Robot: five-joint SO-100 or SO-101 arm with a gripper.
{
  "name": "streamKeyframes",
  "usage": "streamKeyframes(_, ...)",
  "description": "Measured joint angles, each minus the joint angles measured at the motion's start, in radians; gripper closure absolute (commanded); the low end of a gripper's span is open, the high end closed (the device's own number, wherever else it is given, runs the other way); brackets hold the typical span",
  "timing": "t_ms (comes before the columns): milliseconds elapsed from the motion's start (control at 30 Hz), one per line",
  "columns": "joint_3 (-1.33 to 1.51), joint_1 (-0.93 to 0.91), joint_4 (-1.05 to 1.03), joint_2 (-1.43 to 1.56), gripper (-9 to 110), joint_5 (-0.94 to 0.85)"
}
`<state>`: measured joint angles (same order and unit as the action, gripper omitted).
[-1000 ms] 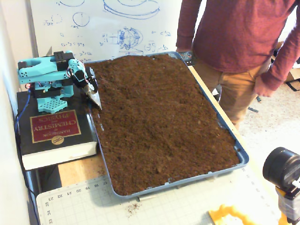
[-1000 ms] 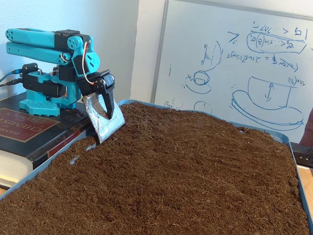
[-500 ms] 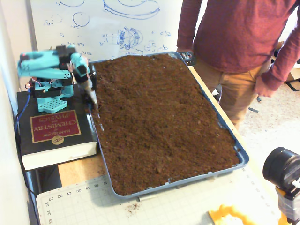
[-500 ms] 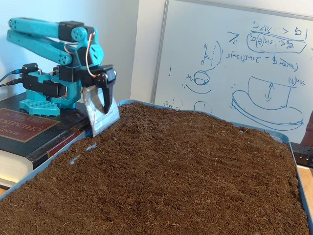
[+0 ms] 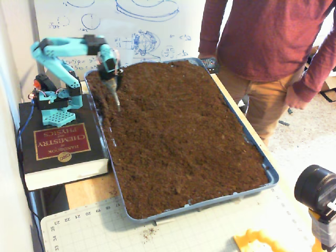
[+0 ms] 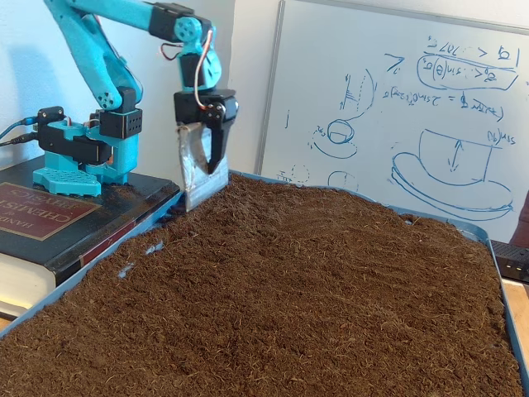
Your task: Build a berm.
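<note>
Gripping a flat silver blade (image 6: 198,169), the gripper (image 6: 211,161) hangs over soil (image 5: 178,131). Blade's edge touches it beside the tray (image 5: 270,176) wall.

whiteboard (image 6: 388,116) with blue sketches against a pale wall (image 6: 50,74); wooden bench (image 5: 86,191) with a gridded cutting mat (image 5: 173,231); speckled floor (image 5: 304,136) at right.
</note>
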<state>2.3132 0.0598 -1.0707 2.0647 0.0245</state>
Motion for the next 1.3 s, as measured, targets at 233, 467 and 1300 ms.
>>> streamKeyframes(233,-0.244,0.0,0.061,-0.448,101,0.0)
streamKeyframes(467,-0.344,0.02,0.115,-0.749,101,0.0)
streamKeyframes(1300,-0.678,0.098,0.164,-0.991,101,0.0)
